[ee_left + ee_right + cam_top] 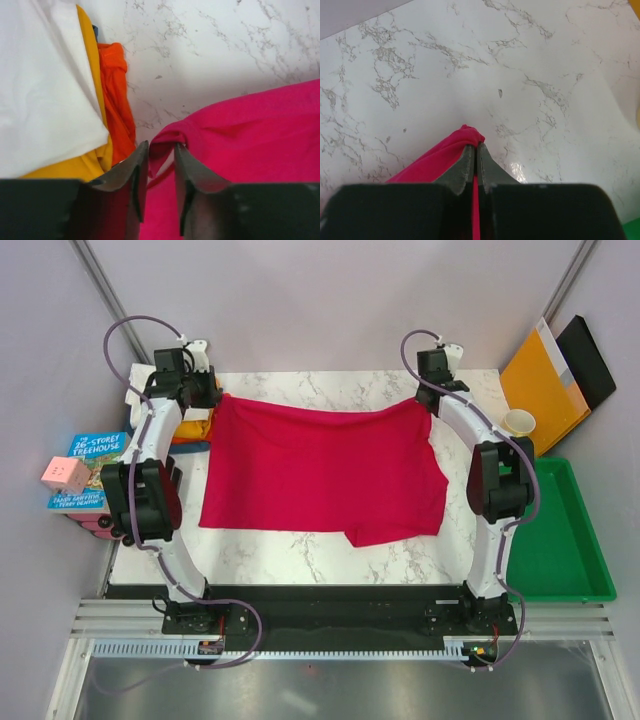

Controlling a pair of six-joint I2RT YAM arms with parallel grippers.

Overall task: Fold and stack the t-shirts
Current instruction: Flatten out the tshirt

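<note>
Top external, red shirt [320, 470]: lay spread open on the table [290, 552], not yet folded, its two far corners at the arms' tips.
Right gripper [476, 146]: was clamped on one far corner.
Left gripper [161, 146]: jaws stood slightly apart around the other corner; grip unclear.
Other shirts [45, 90]: white, yellow and orange, heaped just beside the red one; folded or not, unclear.
Progress: early, by my judgement; every fold on the red one, and stacking, remained.

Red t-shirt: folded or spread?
Spread. The red t-shirt lies open and flat across the table; the right end effector pinches its far corner.
</note>
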